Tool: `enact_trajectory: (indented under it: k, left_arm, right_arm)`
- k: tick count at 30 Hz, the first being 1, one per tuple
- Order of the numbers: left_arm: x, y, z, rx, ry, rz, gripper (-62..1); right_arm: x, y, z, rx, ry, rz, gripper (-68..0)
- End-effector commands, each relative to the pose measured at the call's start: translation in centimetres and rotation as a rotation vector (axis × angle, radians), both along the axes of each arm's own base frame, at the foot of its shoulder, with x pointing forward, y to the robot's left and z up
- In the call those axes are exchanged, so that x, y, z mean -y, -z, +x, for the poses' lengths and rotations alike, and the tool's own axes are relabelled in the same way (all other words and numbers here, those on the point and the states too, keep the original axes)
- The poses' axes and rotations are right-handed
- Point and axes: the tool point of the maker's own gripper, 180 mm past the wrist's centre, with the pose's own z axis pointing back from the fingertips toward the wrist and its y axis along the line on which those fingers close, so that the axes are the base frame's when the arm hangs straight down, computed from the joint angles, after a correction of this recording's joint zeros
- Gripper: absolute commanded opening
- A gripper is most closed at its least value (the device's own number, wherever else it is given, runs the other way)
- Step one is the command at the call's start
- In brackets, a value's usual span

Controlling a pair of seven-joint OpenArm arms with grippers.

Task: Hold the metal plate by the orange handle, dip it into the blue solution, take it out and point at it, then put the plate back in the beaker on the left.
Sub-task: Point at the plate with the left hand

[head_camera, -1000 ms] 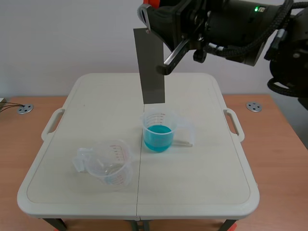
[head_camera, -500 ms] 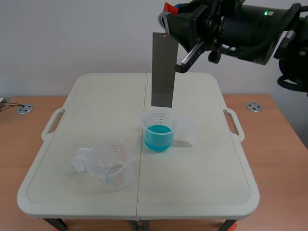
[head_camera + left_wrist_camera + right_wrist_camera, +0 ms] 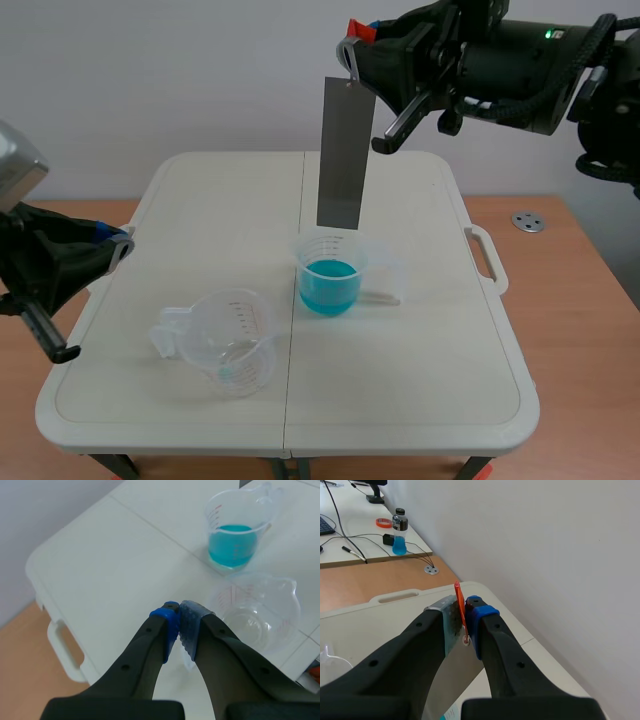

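The right claw (image 3: 356, 48) is closed on the orange handle (image 3: 360, 28), and in the right wrist view this thin handle (image 3: 460, 605) stands pressed between the two fingers. The grey metal plate (image 3: 343, 155) hangs upright from it in the air. During the last second the plate has travelled toward the right side and a little down, so now its lower edge is just above the beaker with blue solution (image 3: 330, 272), not touching the liquid. I think the plate is now lined up for the dip, but I cannot tell if its surface is already wet. The left claw (image 3: 118, 243) has newly come in at the edge of the bench (image 3: 420, 370); its pads (image 3: 172, 625) are pressed together and hold nothing, perhaps ready for the pointing. The empty beaker (image 3: 228, 340) waits on the left, just ahead of this claw
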Motion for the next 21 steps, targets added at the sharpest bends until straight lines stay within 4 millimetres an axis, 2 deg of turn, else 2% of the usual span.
enact_trajectory:
  k: [1, 6, 11, 16, 21]
  left_arm:
    - [1.2, -0.4, 0.4, 0.023, 0.017, -0.024, -58.0]
    - [4.1, 0.5, 1.2, 0.038, 0.061, -0.019, -58.0]
    - [6.2, 1.1, 2.2, 0.057, 0.096, 0.008, -58.0]
    - [7.4, 1.6, 3.3, 0.074, 0.112, 0.036, -58.0]
    - [7.7, 1.5, 4.7, 0.091, 0.095, 0.045, -58.0]
  right_arm:
    - [-0.4, -1.9, 0.3, 0.05, -0.017, 0.023, -66.4]
    - [-1.3, -1.4, 0.2, 0.038, -0.044, 0.009, -66.4]
    - [-1.3, -1.2, 0.4, 0.034, -0.043, 0.006, -66.4]
    - [-1.3, -1.2, 0.4, 0.034, -0.043, 0.006, -66.4]
    - [-1.3, -1.2, 0.4, 0.034, -0.043, 0.006, -66.4]
